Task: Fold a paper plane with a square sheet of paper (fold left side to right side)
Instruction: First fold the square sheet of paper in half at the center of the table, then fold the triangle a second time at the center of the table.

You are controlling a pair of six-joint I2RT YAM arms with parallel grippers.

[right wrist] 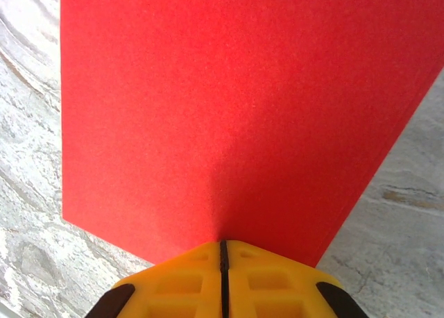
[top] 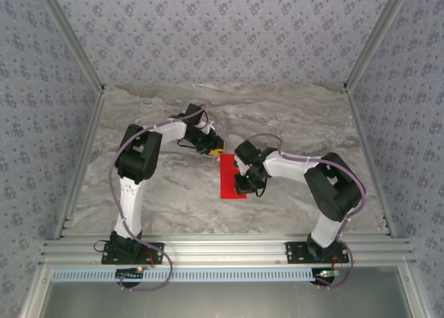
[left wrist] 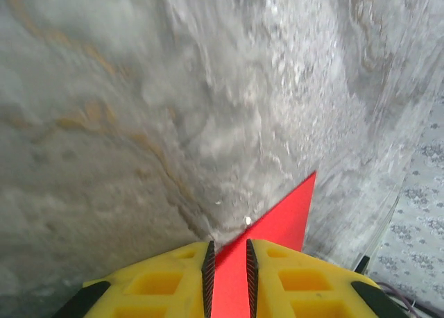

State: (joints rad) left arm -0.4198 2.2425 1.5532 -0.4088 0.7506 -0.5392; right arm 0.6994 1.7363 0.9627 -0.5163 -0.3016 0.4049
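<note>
The square sheet of paper (top: 228, 176) lies on the marble table as a bright red upright rectangle, narrower than it is tall. My left gripper (top: 218, 152) sits at its far left corner. In the left wrist view its jaws (left wrist: 228, 252) stand a narrow gap apart, with the red paper (left wrist: 288, 217) lying under and between them and one sharp corner pointing away. My right gripper (top: 242, 185) is over the sheet's right edge. In the right wrist view it is shut (right wrist: 223, 244), its tips down on the paper (right wrist: 229, 110), where a faint crease runs away from them.
The grey marble table (top: 159, 123) spreads round the paper. An aluminium frame rail (top: 222, 250) runs along the near edge with both arm bases on it. Patterned walls close in the far side and both flanks.
</note>
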